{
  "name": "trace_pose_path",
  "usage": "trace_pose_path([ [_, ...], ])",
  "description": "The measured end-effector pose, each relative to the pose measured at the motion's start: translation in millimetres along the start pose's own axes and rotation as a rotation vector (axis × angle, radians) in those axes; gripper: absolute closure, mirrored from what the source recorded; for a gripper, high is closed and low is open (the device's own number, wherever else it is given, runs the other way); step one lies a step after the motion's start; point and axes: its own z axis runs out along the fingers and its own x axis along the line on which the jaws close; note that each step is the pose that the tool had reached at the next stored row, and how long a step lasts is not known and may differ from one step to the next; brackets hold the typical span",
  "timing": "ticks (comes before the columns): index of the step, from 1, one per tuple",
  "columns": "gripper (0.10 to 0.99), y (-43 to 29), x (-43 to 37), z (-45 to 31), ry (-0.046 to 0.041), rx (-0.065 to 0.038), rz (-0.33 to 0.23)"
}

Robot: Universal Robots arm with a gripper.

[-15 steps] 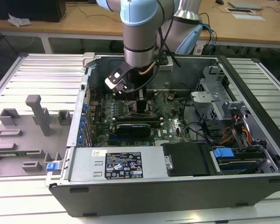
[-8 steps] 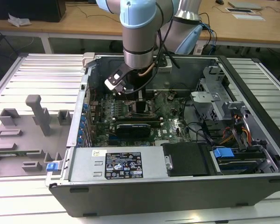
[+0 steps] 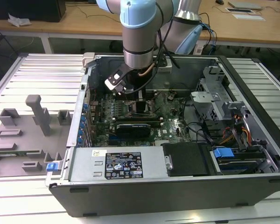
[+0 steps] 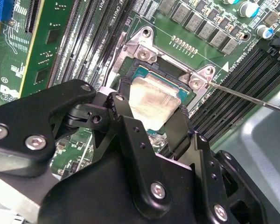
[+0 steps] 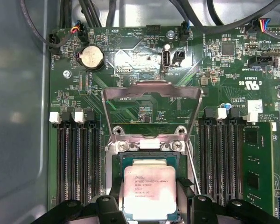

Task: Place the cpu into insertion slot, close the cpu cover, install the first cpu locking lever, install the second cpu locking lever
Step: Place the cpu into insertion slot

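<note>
Ribbed silver metal forms the slatted table [image 3: 37, 70], with pale wooden tables [image 3: 84, 21] along the back of the room. On the slats lies a big black and grey computer case [image 3: 177, 191], on its side with the panel off. Beside it, toward the exterior view's left, is a set of grey plastic fixtures [image 3: 37, 112].

The light-blue and grey robot arm [image 3: 140, 32] reaches straight down into the case, and its black gripper [image 3: 135, 93] hangs low over the green motherboard [image 3: 130, 114].

In the first wrist view the cpu cover [image 5: 151, 89], a thin silvery metal frame with a large square window, stands swung up off the socket on its hinge. The socket below it is exposed.

The cpu [image 5: 149, 191], a small flat square chip with a dull silver-grey metal top, lies level over the socket with the metal face up. It is square, so it has no long axis, and its edges run parallel to the socket's edges and to the memory slots on either side.

The black fingers [image 4: 177, 130] are closed against two opposite edges of the cpu and grip it between them. I cannot tell whether it is fully seated or just above the socket.

A thin bare metal lever rod [image 4: 252, 99] slants away from one corner of the socket.
</note>
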Motion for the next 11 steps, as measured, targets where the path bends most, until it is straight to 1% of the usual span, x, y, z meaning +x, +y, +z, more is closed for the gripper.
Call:
trace_pose_path([
  [7, 0.545, 0.3, -0.1, 1.2, -0.0002, 0.0, 0.0],
  [9, 0.533, 0.3, -0.1, 1.3, -0.0001, 0.0, 0.0],
  [10, 0.471, 0.3, -0.1, 1.3, -0.0001, 0.0, 0.0],
  [11, 0.471, 0.3, -0.1, 1.3, -0.0001, 0.0, 0.0],
])
